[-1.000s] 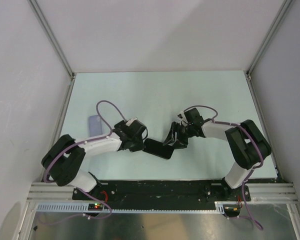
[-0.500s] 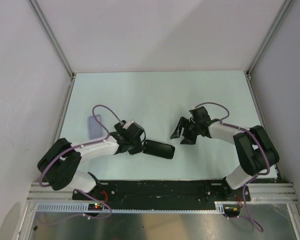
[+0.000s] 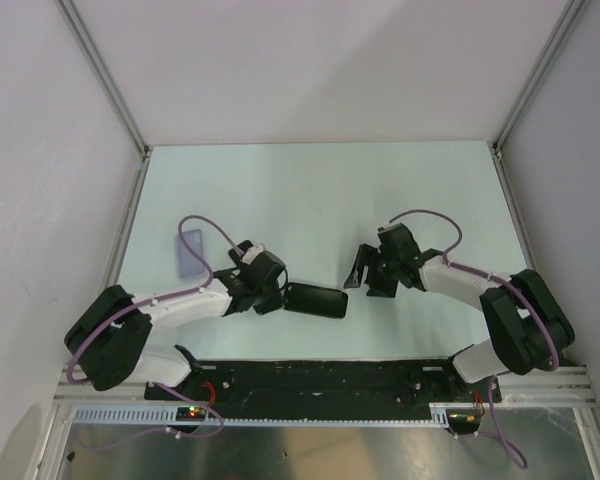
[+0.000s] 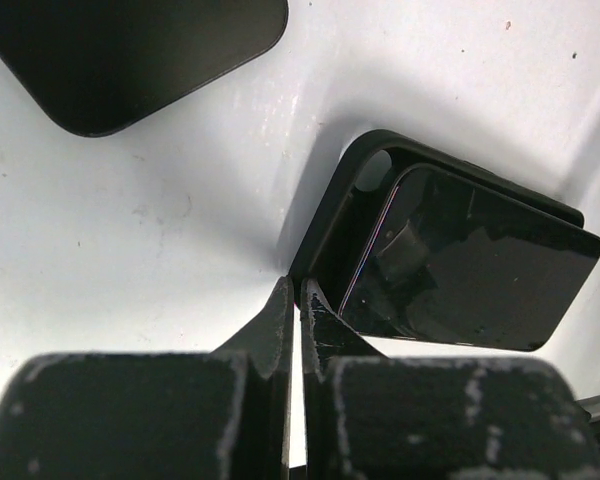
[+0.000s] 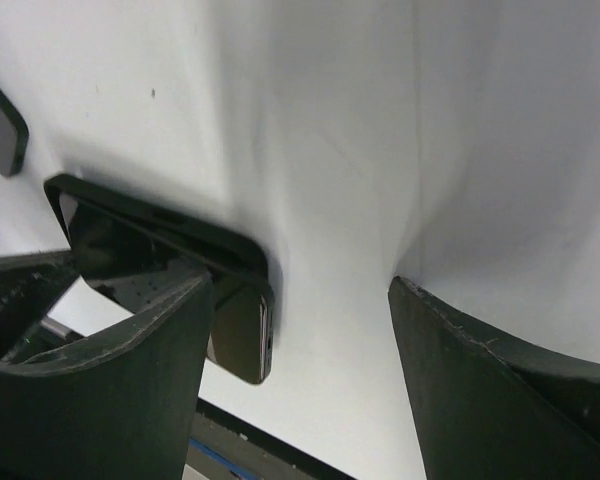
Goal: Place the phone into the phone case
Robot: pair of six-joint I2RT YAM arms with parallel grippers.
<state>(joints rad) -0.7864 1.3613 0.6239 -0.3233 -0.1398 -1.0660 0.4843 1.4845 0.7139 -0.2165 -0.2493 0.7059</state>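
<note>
The black phone case (image 4: 332, 218) lies on the table with the glossy black phone (image 4: 470, 265) resting in it. The phone does not sit flush: one end sticks out past the case rim (image 5: 242, 335). In the top view both show as one dark slab (image 3: 316, 300). My left gripper (image 3: 282, 293) is shut on the case's rim, and its tips (image 4: 298, 288) touch the case's near corner. My right gripper (image 3: 368, 272) is open and empty, just right of the phone, and the phone's end lies beside its left finger (image 5: 130, 370).
A bluish translucent flat rectangle (image 3: 188, 254) lies at the left behind my left forearm. A dark rounded flat shape (image 4: 130, 50) fills the upper left of the left wrist view; I cannot tell what it is. The black front rail (image 3: 320, 378) runs just below the phone.
My right gripper has drawn back to the right, off the phone, and is open. My left arm has swung lower and left, its tips still at the case. The phone now lies flatter.
</note>
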